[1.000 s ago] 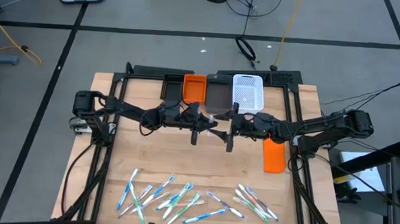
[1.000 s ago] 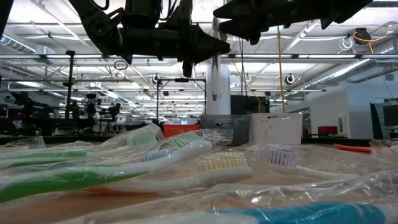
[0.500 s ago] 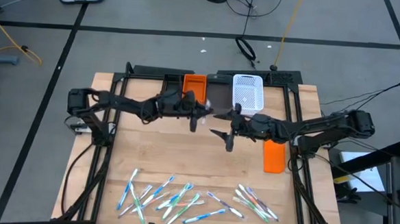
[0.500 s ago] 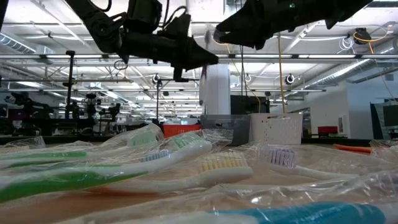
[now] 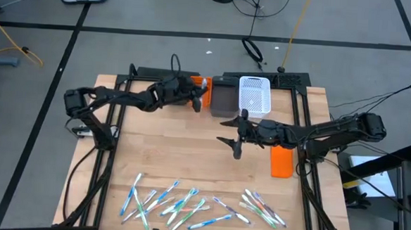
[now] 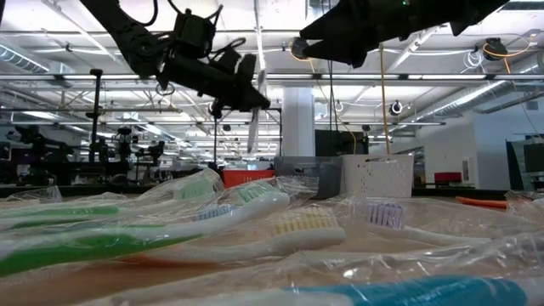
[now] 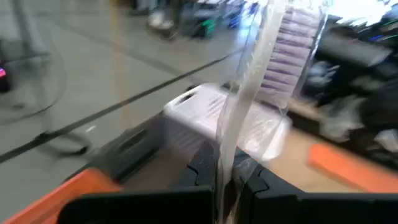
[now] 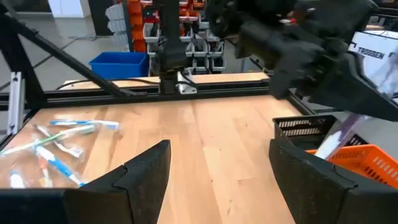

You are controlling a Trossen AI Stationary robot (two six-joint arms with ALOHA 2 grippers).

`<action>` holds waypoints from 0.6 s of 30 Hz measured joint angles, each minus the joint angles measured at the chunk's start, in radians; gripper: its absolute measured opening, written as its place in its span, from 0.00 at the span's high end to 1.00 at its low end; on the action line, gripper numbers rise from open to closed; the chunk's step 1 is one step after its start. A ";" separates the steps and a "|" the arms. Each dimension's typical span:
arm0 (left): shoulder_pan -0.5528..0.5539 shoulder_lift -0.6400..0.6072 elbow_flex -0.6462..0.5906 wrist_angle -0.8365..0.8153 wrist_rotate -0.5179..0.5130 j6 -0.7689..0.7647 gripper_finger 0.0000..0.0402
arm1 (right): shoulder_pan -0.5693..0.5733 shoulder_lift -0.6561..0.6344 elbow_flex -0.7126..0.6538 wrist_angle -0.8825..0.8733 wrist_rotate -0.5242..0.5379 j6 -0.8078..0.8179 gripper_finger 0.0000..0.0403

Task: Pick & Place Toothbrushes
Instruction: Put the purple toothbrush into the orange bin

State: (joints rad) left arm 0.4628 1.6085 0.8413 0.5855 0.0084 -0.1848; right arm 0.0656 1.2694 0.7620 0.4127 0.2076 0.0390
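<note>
Workshop aisles and ceiling lights stretch behind a wooden table (image 5: 210, 157). One wrapped toothbrush (image 7: 261, 93) with pale purple bristles hangs pinched in the left gripper (image 5: 200, 101), whose fingers are closed on it – directly below that gripper sits the orange bin (image 5: 193, 86), with a dark bin (image 5: 222, 100) and a white perforated bin (image 5: 254, 95) just beyond. The right gripper (image 5: 234, 134), jaws spread wide and holding nothing, hovers mid-table; past its fingertips lie the loose toothbrushes (image 5: 187, 202), and behind its wrist a flat orange block (image 5: 281, 161).
</note>
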 joint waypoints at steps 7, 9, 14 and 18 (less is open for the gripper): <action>0.075 0.001 0.000 -0.036 -0.082 0.009 0.99 | 0.022 0.000 0.000 0.005 0.000 0.001 0.35; 0.092 0.001 0.000 -0.029 -0.090 0.017 0.99 | 0.022 0.000 0.000 0.009 0.000 0.001 0.35; 0.121 0.005 0.000 -0.032 -0.096 0.014 0.99 | 0.022 0.000 0.000 0.009 0.000 0.001 0.35; 0.119 0.027 0.000 -0.023 -0.099 0.018 0.99 | 0.022 0.000 0.000 0.014 0.001 0.001 0.35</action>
State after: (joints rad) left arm 0.5819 1.6355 0.8417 0.5625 -0.0906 -0.1668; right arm 0.0872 1.2697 0.7620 0.4267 0.2085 0.0402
